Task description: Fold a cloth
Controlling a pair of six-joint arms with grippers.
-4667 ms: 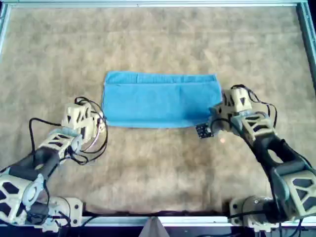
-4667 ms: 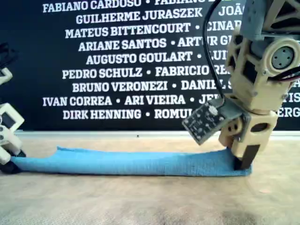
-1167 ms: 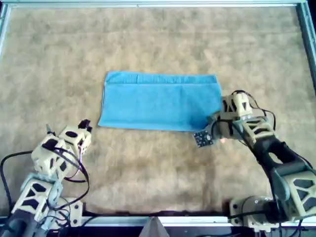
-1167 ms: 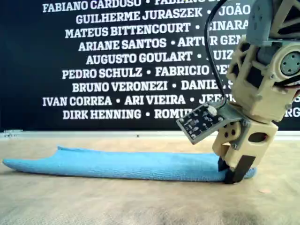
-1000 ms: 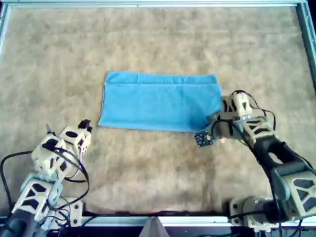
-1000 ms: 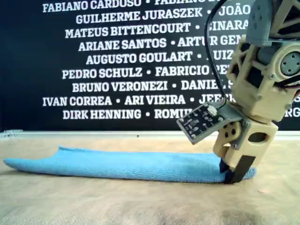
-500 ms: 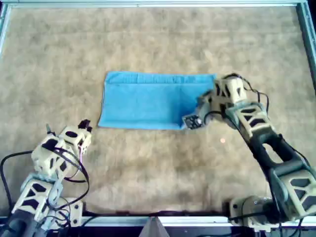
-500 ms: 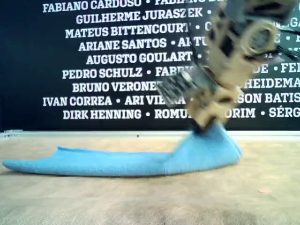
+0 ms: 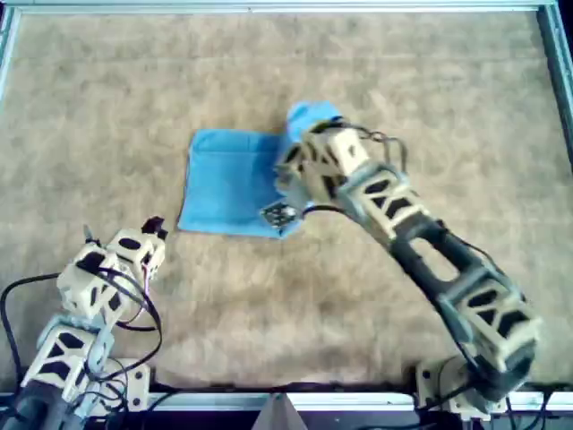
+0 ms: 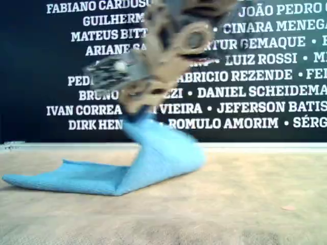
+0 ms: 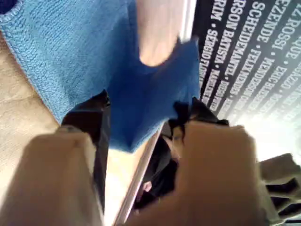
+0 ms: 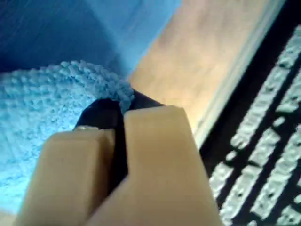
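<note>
Jaws of my first gripper (image 9: 148,235) stand apart and empty, near the plain light blue ribbed fabric cloth (image 9: 228,184) but clear of it, on its near side. Beyond, my second gripper (image 12: 120,110) is clenched on a hemmed end of the cloth, held above the flat part that lies on the brown felt-like table surface (image 9: 295,313). Judged limp, light and non-slippery, the cloth sags between grip and table; take hold at the hem or a corner.

Wall (image 10: 265,30) names: JOÃO PEDRO, CINARA MENEGA, ARTUR GEMAQUE, LUIZ ROSSI, FABRICIO REZENDE, DANIEL SCHEIDEMA, JEFERSON BATIS, ROMULO AMORIM, IVAN CORREA.
</note>
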